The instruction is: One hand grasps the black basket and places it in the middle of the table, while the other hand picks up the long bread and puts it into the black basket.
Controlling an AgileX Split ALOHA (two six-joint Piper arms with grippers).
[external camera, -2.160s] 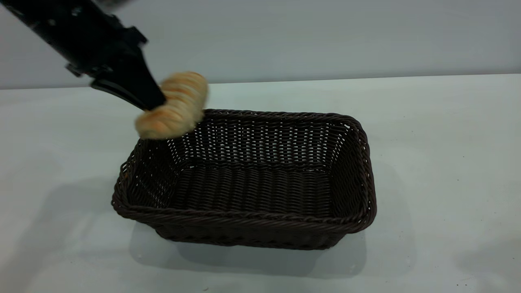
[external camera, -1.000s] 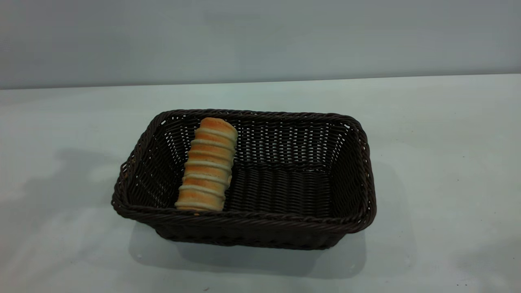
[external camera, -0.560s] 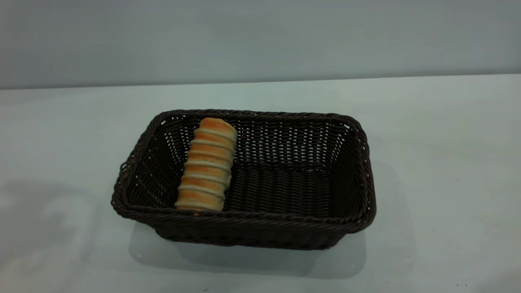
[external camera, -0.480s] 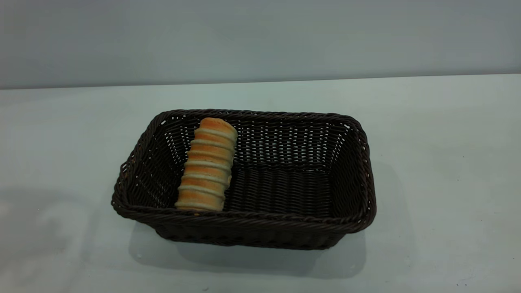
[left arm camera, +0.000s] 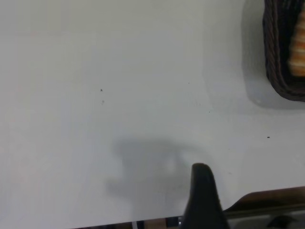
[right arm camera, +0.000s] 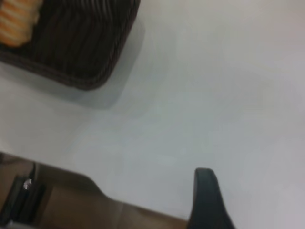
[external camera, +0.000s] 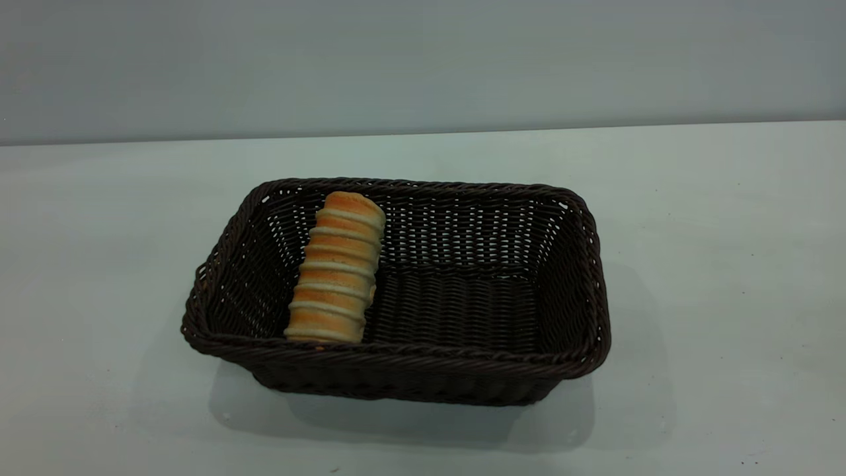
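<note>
The black basket (external camera: 581, 291) stands in the middle of the table (external camera: 727, 264). The long bread (external camera: 337, 268) lies inside it at its left end, lengthwise from front to back, its far end leaning on the back wall. Neither gripper shows in the exterior view. In the left wrist view my left gripper (left arm camera: 202, 195) hangs over bare table, well away from the basket (left arm camera: 281, 57) and the bread (left arm camera: 299, 47). In the right wrist view my right gripper (right arm camera: 206, 198) is also over bare table, apart from the basket (right arm camera: 90, 43) and the bread (right arm camera: 16, 21).
The table's front edge shows in both wrist views, in the left wrist view (left arm camera: 267, 198) and in the right wrist view (right arm camera: 66, 181). A plain grey wall (external camera: 423, 59) stands behind the table.
The left gripper held the bread above the basket's back left corner; now the bread lies in the basket and the arm has left the exterior view. Its shadow at the left has faded.
</note>
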